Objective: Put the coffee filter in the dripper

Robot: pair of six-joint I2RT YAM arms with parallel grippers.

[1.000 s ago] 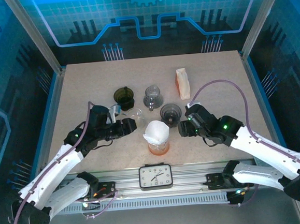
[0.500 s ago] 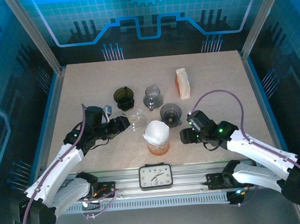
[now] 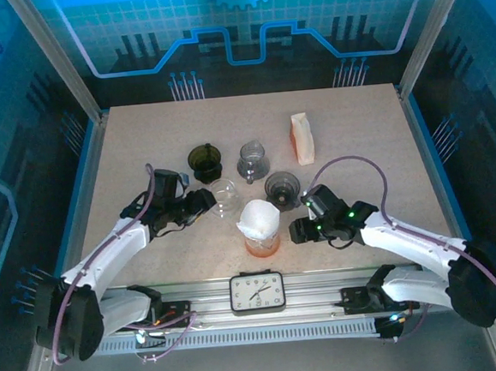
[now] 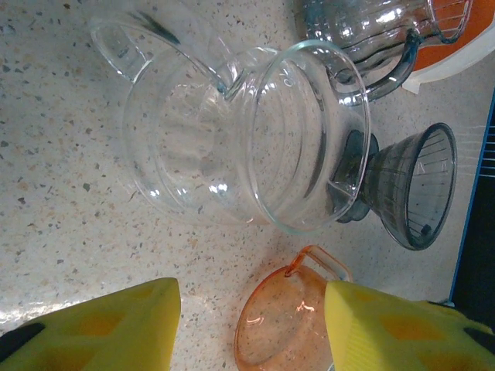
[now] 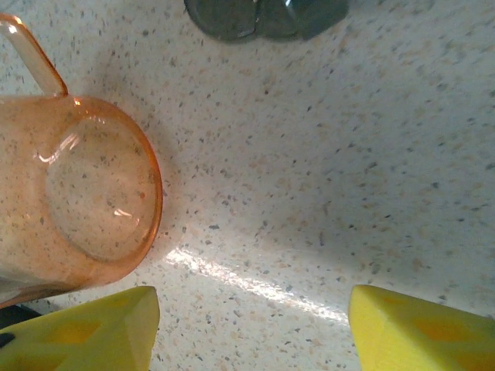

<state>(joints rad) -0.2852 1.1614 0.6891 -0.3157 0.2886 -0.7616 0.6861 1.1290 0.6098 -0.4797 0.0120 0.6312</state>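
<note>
The white coffee filter [image 3: 258,216] stands as a cone in the mouth of the dripper on the orange server [image 3: 263,244] near the table's front middle. My right gripper [image 3: 295,231] is just right of that dripper, open and empty. In the right wrist view the orange server [image 5: 85,185] lies left of the open gripper [image 5: 251,332], with bare table between the yellow fingers [image 5: 85,332]. My left gripper [image 3: 201,203] is open beside a clear glass jug [image 3: 224,194]. In the left wrist view the gripper [image 4: 251,332] faces the clear jug [image 4: 247,139] and the orange server [image 4: 290,325].
A dark green dripper [image 3: 204,160], a ribbed grey glass vessel [image 3: 252,160] and a dark grey dripper [image 3: 282,188] stand behind the orange server. An orange-and-white packet [image 3: 302,137] lies at the back right. A clock [image 3: 257,291] sits on the front rail.
My right gripper has moved nearer the front edge and a little left, beside the orange server. My left gripper has drawn back slightly from the clear jug. The filter has not moved.
</note>
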